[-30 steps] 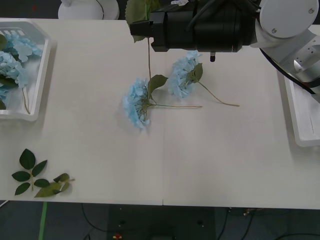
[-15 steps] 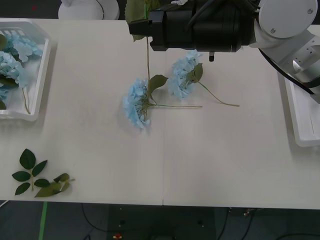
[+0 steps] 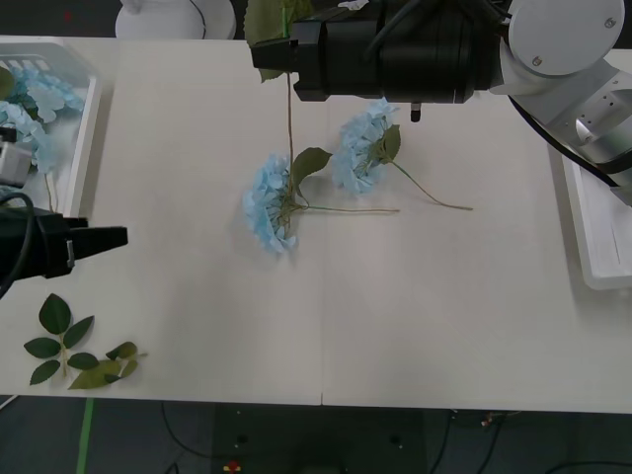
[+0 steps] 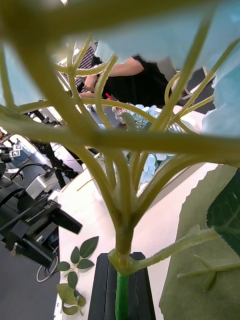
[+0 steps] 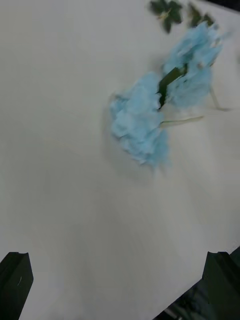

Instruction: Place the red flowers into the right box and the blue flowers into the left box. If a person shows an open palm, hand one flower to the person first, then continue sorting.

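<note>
The right arm (image 3: 395,49) reaches across the far side of the table (image 3: 395,316), its gripper (image 3: 269,57) clamped on a blue flower stem (image 3: 290,118) that hangs straight down from the black fingers. In the right wrist view the fingers (image 4: 125,287) are closed on that green stem (image 4: 121,295), and the flower's branching stalks and a big leaf (image 4: 210,250) crowd the lens, blocking most of what lies beyond.

Two more blue flowers lie near the table's middle: one cluster (image 3: 269,202) with its stem pointing right, the other (image 3: 361,146) just beyond it, partly under the arm. The hanging stem ends near the nearer cluster's leaf (image 3: 310,161); whether it touches cannot be told.

The left gripper (image 3: 99,238) enters from the left edge, above the bare tabletop, between the left box (image 3: 79,148) and a loose leaf sprig (image 3: 74,354) near the front edge. Its fingers (image 5: 15,282) stand wide apart in the left wrist view and hold nothing; the two lying flowers (image 5: 142,122) show ahead of them.

The left box at the far left corner holds several blue flowers (image 3: 35,99). The right box (image 3: 597,237) sits at the right edge, partly behind the right arm's white elbow.
</note>
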